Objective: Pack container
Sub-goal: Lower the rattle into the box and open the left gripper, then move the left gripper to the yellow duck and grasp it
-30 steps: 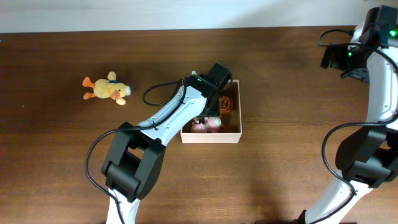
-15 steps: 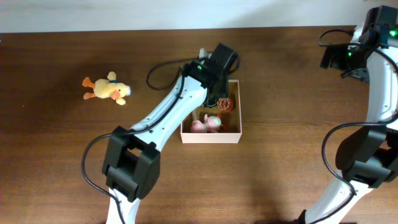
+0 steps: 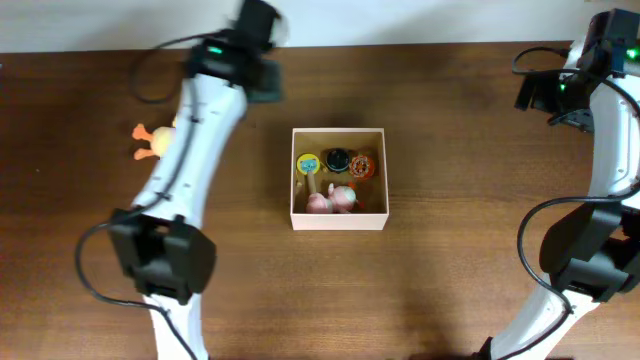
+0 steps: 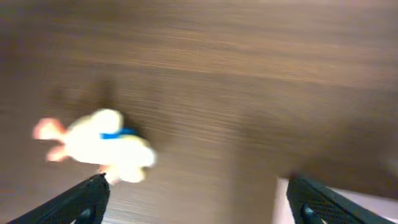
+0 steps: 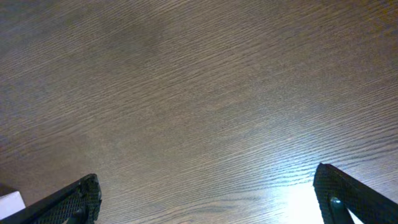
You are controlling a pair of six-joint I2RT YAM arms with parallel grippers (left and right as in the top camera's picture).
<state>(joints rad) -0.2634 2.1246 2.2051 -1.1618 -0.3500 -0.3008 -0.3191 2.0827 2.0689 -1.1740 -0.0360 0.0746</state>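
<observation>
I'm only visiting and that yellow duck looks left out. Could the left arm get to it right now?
Probably yes. The left gripper hangs open above the table, and its blurred wrist view shows the plush duck lying alone on bare wood, nothing between them.

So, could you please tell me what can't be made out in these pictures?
Overhead: plush duck mostly hidden behind the left arm.
Left wrist: duck blurred; container cut off by the bottom edge.
Overhead: toys in the container too small to identify.
</observation>
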